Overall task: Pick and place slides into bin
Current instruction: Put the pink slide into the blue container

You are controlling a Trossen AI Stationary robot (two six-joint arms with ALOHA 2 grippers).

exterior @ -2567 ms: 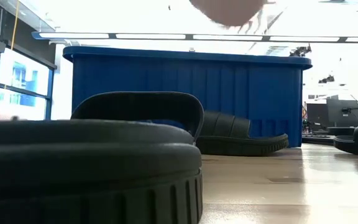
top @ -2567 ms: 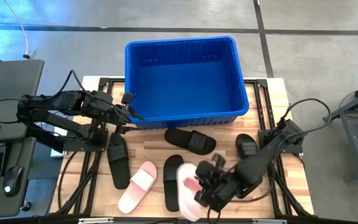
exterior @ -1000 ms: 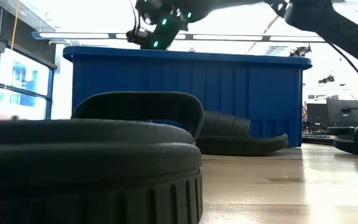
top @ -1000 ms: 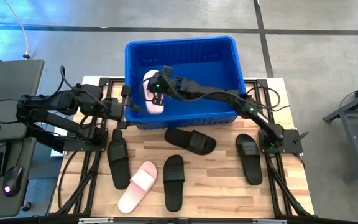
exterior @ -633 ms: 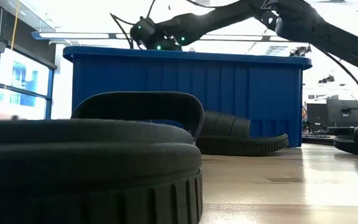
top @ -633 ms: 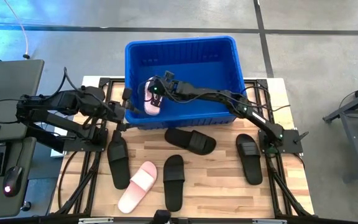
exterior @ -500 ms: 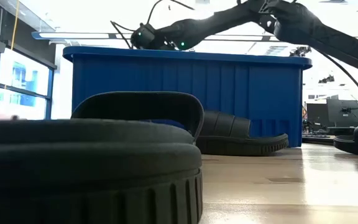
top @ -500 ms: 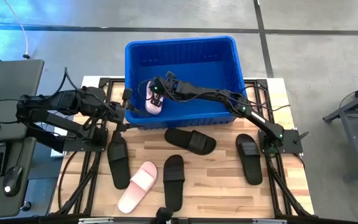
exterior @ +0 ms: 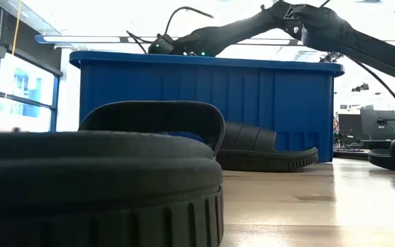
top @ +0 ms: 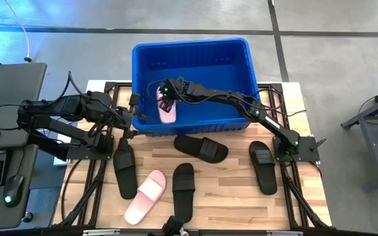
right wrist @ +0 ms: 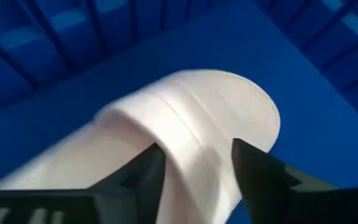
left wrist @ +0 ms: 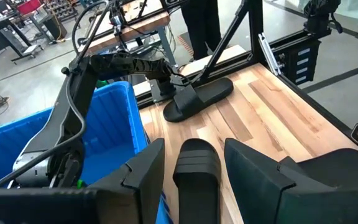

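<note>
One pale pink slide (top: 167, 113) with a whitish strap (right wrist: 185, 140) lies inside the blue bin (top: 241, 78), near its left near corner. My right gripper (top: 167, 94) reaches into the bin just above it. Its fingers stand apart on either side of the strap. Only the arm shows over the rim in the low view (exterior: 184, 42). My left gripper (top: 134, 118) waits open and empty beside the bin's left near corner. On the table lie a second pink slide (top: 145, 195) and several black slides (top: 201, 148), soles down. My right gripper comes at the pink slide from above, with one finger (right wrist: 143, 177) on each side of the strap. I cannot tell whether the fingers touch the slide. The slide is low in the bin, strap up.
Black slides lie at the left (top: 125, 169), middle (top: 183, 190) and right (top: 263, 165) of the wooden table. One black slide (exterior: 94, 185) fills the front of the low view. The bin's near wall (exterior: 204, 103) stands across the far half of the table.
My right gripper has gone down into the bin with the pink slide and sunk behind the rim in the low view. The slide has dropped lower and has moved a long way, from above the table's near side into the bin.
</note>
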